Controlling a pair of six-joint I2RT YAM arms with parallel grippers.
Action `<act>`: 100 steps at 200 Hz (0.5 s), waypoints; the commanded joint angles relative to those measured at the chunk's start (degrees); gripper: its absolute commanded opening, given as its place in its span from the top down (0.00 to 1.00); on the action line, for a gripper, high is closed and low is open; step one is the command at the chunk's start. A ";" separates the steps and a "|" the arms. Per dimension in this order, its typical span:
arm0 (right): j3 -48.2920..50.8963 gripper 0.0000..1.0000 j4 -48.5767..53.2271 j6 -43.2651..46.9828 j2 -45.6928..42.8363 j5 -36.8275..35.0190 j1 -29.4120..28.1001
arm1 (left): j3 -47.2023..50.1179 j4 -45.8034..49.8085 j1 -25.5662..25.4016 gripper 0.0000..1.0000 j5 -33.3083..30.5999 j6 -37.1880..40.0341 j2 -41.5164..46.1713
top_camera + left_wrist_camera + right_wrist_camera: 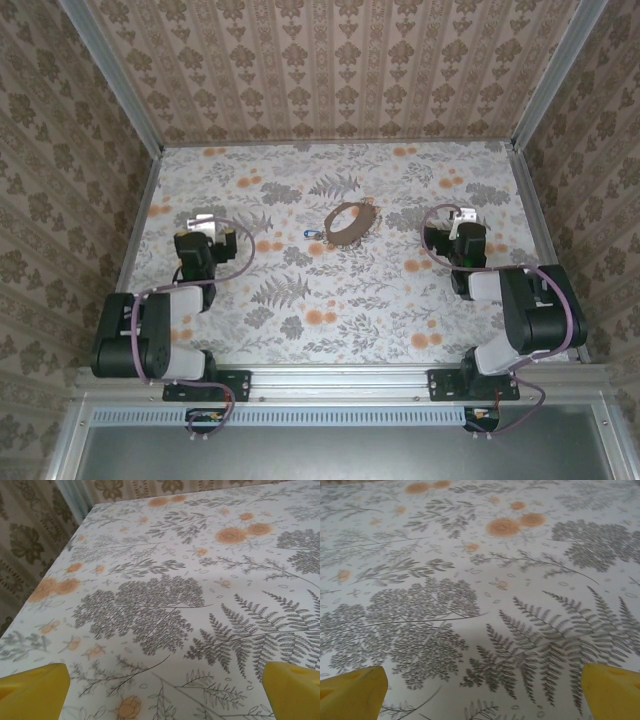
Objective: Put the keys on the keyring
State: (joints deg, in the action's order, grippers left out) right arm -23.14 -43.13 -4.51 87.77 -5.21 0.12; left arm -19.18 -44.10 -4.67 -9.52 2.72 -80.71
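Since nothing is picked up yet, both tools sit wide apart and empty: left tool [205, 224] near the table's [330, 300] left edge, right tool [462, 222] near its right edge, each well apart from the goods. The keyring [342, 239] lies as a flat oval loop midway between them, toward the far edge. The blue key [310, 235] lies just beside its left side, maybe touching, not threaded. Likely staged central so either side reaches.
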 commanded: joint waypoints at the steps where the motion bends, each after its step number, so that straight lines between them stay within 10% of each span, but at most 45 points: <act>1: -0.42 0.00 -5.11 2.10 -0.14 4.31 0.09 | -1.05 -9.06 0.21 0.00 4.58 2.99 -5.61; 100: -0.24 0.00 -5.69 2.87 -0.20 2.39 -0.87 | -4.45 -4.15 3.72 0.00 8.82 0.18 -7.44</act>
State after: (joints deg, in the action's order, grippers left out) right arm -23.14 -47.16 -2.68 87.77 -2.55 -0.43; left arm -22.61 -47.57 -1.08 -2.07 3.49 -88.66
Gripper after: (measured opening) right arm 0.995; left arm 0.999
